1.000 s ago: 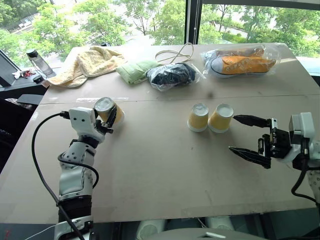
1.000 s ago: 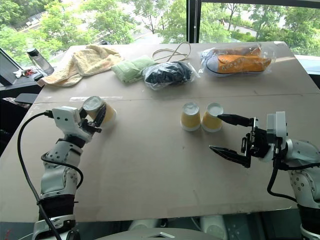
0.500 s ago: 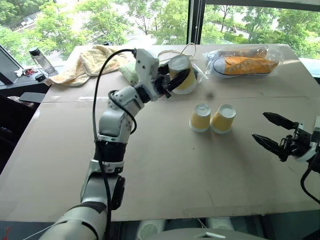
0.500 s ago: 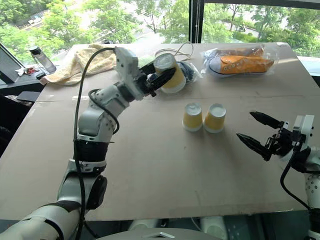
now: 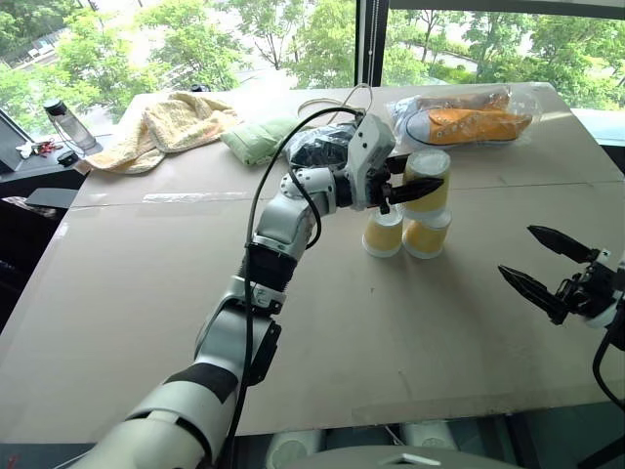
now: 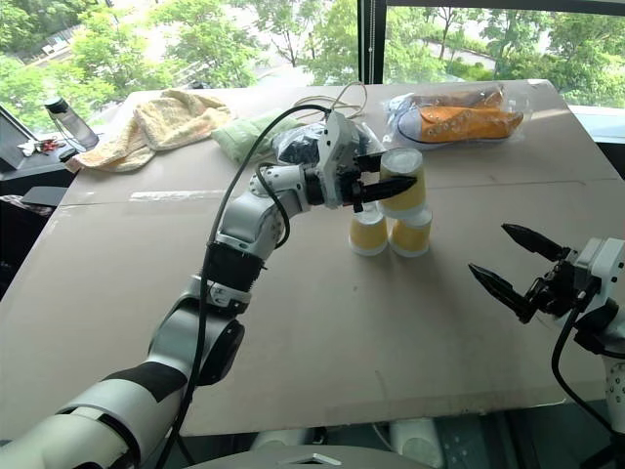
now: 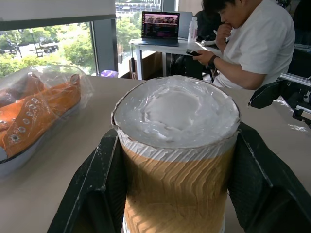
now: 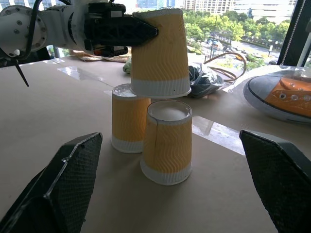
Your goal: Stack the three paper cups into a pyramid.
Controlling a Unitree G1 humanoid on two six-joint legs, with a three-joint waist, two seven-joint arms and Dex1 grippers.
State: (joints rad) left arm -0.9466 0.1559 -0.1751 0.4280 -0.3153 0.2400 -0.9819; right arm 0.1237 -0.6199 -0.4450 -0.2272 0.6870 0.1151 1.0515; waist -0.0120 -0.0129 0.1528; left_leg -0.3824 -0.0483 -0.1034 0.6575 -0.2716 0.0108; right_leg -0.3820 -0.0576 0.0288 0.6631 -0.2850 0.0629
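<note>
While left pincer (image 5: pixel 415 186) clamps ribbed tapered cup (image 5: pixel 428 180) above two upturned cups (image 5: pixel 405 234), right pincer (image 5: pixel 545 267) gapes empty

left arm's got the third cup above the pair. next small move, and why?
Probably ease the held cup straight down and centre it over the seam. The left gripper has it upside down just above the two base cups, which stand side by side, and a gap shows under its rim. The right gripper waits open, well clear.
</note>
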